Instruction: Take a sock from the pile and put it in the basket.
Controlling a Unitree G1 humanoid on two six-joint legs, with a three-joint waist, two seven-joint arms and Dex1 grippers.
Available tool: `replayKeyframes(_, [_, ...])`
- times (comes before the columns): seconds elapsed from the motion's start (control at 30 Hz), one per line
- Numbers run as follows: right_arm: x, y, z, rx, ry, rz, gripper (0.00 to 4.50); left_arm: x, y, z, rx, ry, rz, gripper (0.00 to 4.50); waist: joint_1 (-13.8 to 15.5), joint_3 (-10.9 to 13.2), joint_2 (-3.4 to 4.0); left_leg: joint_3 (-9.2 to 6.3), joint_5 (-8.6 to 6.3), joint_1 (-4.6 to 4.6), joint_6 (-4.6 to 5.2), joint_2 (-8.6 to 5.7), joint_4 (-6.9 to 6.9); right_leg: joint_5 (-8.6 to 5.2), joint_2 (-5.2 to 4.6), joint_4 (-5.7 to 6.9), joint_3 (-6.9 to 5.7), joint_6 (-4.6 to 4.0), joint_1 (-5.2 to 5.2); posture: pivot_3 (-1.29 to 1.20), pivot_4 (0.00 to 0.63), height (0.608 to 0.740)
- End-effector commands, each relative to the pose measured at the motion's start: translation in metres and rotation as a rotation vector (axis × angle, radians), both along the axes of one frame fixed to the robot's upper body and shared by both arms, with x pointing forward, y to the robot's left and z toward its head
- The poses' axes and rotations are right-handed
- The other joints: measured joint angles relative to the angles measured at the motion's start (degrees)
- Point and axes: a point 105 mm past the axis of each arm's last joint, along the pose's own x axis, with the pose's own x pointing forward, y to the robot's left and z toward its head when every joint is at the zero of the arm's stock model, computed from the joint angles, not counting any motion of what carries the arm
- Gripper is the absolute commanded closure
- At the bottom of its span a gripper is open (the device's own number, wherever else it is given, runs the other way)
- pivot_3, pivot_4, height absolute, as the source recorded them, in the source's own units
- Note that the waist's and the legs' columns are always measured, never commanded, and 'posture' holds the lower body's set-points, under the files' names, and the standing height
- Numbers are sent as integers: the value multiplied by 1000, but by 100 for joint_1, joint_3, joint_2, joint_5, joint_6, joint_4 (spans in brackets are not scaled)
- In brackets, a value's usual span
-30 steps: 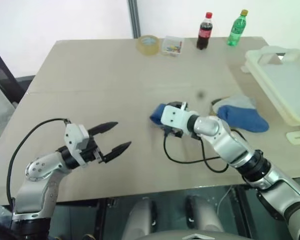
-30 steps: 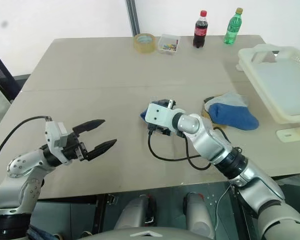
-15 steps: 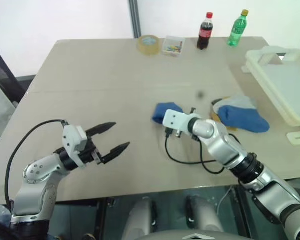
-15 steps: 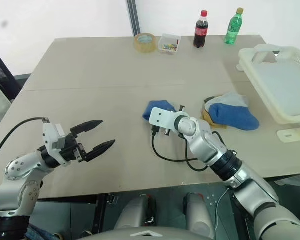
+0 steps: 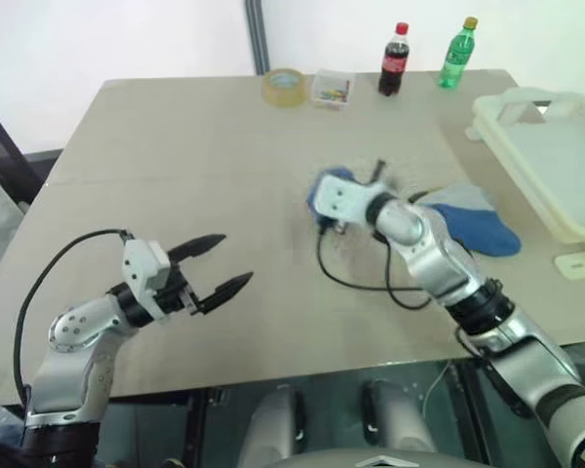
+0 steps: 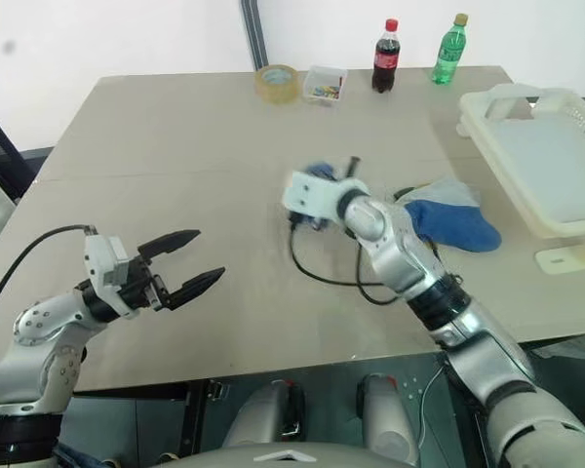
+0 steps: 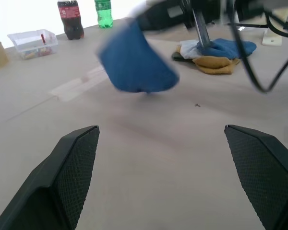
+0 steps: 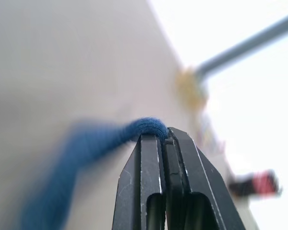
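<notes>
From the head views, the right end effector (image 5: 363, 178) is pinching a royal blue sock (image 5: 324, 188) above the middle of the desk (image 5: 175, 146), while the left end effector (image 5: 217, 263) is hovering with its fingers spread wide and gripping nothing; the pile (image 5: 465, 222) is lying just right of the raised sock, near the cream-white basket (image 5: 546, 156). The left wrist view is showing the sock hanging clear of the desk. The right wrist view is showing the closed fingers (image 8: 149, 177) clamping the sock's folded edge.
</notes>
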Motion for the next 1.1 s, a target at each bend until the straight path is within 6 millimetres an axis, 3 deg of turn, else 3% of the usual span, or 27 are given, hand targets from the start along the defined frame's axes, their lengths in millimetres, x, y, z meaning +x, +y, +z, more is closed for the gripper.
replayKeyframes(0.03, [-10, -6, 63, 283, -72, 35, 4421, 0, 1, 5, 3, -34, -1, 0, 37, -1, -2, 0, 0, -1, 0, 2, 0, 0, -1, 3, -1, 0, 0, 0, 150, 740])
replayKeyframes(0.17, [6, -20, 19, 134, 30, -41, 4421, 1, 1, 5, 4, -36, -2, 0, 162, -25, -34, 5, -1, -2, 0, -2, 0, 0, -21, -11, -18, -1, 16, 0, 150, 740])
replayKeyframes(0.23, [13, -36, -22, -44, 72, -112, 4421, 2, 0, 5, 2, -36, -2, 0, 177, -24, -33, 3, 0, 2, 1, -11, 5, -1, -33, -15, -27, -2, 28, 0, 150, 740])
replayKeyframes(0.3, [13, -55, -64, -237, 109, -150, 4421, 4, 0, 6, 1, -35, -2, 0, 182, -22, -31, 5, 0, 1, 2, -16, 6, -5, -39, -16, -27, -8, 28, 0, 150, 740])
replayKeyframes(0.4, [4, -70, -97, -383, 134, -139, 4421, 4, -1, 6, 0, -36, 0, 0, 142, -14, -18, 9, 1, 1, 1, -21, 9, -12, -37, -14, -28, -20, 26, 0, 150, 740])
replayKeyframes(0.5, [-2, -78, -110, -429, 147, -139, 4421, 4, -1, 7, 0, -37, 2, 0, 18, -14, -17, 11, 4, 7, -5, -11, 8, -1, -12, -7, -22, 0, 20, 0, 150, 740])
replayKeyframes(0.8, [-12, -78, -101, -357, 121, -107, 4421, 6, -5, 10, -2, -42, -5, 0, 59, -15, -19, 0, -4, 34, 9, -5, 6, -1, -8, -9, -11, -1, 44, 0, 150, 740])
replayKeyframes(0.9, [-25, -78, -106, -312, 226, -70, 3584, 6, -5, 12, -2, -45, -6, 0, 73, -15, -19, -1, -4, 36, 8, -4, 6, -1, -8, -9, -11, -1, 44, 0, 150, 740])
replayKeyframes(1.03, [-63, -83, -126, -276, 542, 28, 1660, 5, -6, 12, -2, -45, -7, 0, 115, -15, -19, -3, -6, 39, 11, 0, 6, -1, -8, -9, -11, -1, 48, 0, 150, 740])
replayKeyframes(1.1, [-76, -90, -124, -254, 623, 52, 734, 4, -6, 13, -1, -42, -8, 0, 162, -16, -22, -4, -14, 52, 24, 6, 6, -1, -10, -11, -6, -1, 59, 0, 150, 740])
